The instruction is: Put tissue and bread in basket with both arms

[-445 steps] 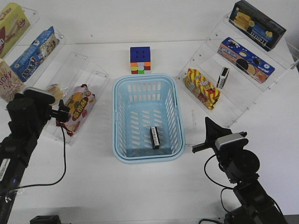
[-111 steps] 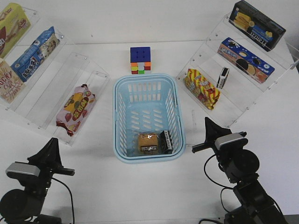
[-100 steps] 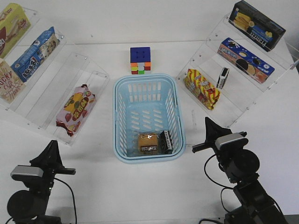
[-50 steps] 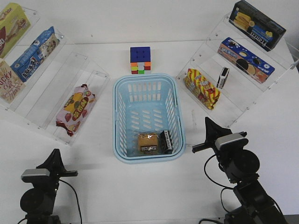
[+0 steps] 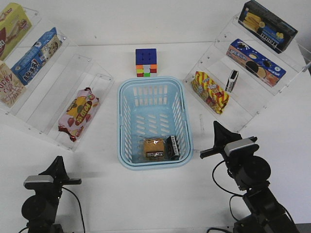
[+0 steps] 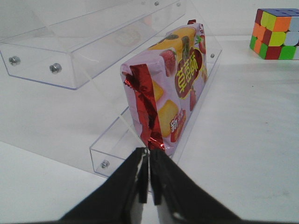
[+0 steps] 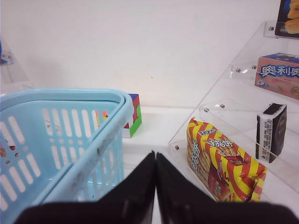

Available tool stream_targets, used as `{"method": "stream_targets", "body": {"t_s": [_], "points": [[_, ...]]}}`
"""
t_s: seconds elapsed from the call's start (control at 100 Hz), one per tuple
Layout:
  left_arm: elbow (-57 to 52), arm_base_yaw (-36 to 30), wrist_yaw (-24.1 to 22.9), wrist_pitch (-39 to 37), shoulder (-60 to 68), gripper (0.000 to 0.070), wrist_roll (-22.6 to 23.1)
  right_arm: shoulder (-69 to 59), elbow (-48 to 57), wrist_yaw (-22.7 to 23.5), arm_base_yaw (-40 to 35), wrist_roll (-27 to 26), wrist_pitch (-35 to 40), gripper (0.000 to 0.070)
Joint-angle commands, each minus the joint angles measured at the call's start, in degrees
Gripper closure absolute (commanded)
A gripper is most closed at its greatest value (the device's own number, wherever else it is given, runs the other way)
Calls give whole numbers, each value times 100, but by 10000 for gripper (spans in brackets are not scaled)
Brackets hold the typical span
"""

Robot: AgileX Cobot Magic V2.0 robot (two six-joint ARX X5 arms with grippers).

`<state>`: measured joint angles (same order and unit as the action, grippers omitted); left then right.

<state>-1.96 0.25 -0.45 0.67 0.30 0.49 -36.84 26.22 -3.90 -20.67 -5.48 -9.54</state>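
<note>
Moved: left gripper (image 5: 57, 162) has stayed drawn back low since a second ago; right gripper (image 5: 216, 127) unchanged.
Jaws: both closed, empty.
Bread (image 5: 153, 147): in basket (image 5: 122, 121), beside tissue (image 5: 173, 146).
Handling: bread likely soft, slippery wrap, take by edges; tissue light, squashy, take across flat sides.

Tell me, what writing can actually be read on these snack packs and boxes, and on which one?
"草莓酥": pink snack bag in the left rack, in the left wrist view.
"奥利奥": pink box on the right rack, in the right wrist view.
"ocky": the visible letters on the box at the far left, cut by the edge.
Print on the bread, the tissue and other boxes: too small to read.
</note>
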Motion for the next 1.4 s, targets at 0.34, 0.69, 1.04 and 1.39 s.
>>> {"method": "stream_targets", "body": {"t_s": [0.34,0.69,1.04,1.39], "points": [[116,9,17,-70,-11,699,35,-33,68,-7,-31,-68,-72,696],[116,9,17,-70,-11,699,35,1099,-844,-212,396,1303,-66,696],[116,9,17,-70,-11,699,35,3532,-2365,-212,1373,1381,1491,696],[116,7,22,-72,-11,699,35,3674,-2551,-201,1480,1126,1637,697]]}}
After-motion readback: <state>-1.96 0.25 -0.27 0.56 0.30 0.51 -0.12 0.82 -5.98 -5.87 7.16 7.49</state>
